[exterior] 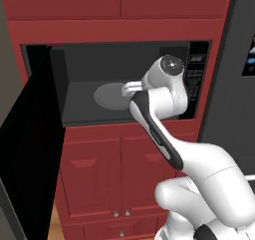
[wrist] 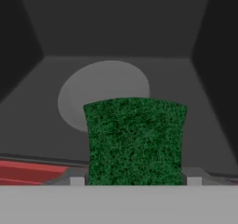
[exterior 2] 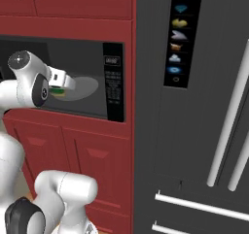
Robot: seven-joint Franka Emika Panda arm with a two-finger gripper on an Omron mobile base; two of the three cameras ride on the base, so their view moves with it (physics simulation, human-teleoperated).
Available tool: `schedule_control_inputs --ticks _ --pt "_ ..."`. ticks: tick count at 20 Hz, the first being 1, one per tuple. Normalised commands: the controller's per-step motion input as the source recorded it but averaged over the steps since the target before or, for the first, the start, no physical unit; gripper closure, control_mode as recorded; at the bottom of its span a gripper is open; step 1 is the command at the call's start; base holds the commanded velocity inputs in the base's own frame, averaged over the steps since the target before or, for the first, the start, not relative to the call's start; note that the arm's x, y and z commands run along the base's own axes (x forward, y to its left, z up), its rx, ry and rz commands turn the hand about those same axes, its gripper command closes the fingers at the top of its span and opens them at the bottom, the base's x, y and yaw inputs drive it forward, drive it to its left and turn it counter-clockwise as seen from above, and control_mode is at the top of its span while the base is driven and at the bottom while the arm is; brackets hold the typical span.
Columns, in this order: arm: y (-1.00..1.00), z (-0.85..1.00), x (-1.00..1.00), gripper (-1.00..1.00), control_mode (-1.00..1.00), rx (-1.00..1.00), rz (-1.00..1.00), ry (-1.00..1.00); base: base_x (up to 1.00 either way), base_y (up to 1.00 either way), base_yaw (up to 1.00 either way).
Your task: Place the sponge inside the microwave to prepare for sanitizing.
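Note:
The microwave stands open in the red cabinetry, its black door swung out to the left. My gripper reaches through the opening at the front of the grey cavity. It is shut on the sponge, whose green face fills the space between the two fingertips in the hand view. From the right base view the sponge shows yellow and green under the hand, just above the cavity floor near the front edge. The round turntable lies beyond it, bare.
The button panel flanks the cavity on the right. A tall dark fridge stands right of the microwave. Red cabinet doors sit below the opening, and the open door blocks the left side.

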Motion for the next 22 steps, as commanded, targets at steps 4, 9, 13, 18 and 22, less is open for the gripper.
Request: schedule_control_inputs --ticks 4,9,13,18,22 --pt "0.2 -0.19 0.14 1.0 -1.0 0.0 0.0 -0.05 0.0 0.0 0.0" --pt "0.14 -0.14 0.19 1.0 -1.0 0.0 0.0 -0.06 0.0 0.0 0.0" --pt "0.07 -0.11 0.28 1.0 -1.0 0.0 0.0 -0.07 0.0 0.0 0.0" --pt "0.0 -0.04 0.35 1.0 -1.0 0.0 0.0 0.0 0.0 0.0 0.0" --pt "0.01 0.0 0.41 1.0 -1.0 0.0 0.0 0.08 0.0 0.0 0.0"
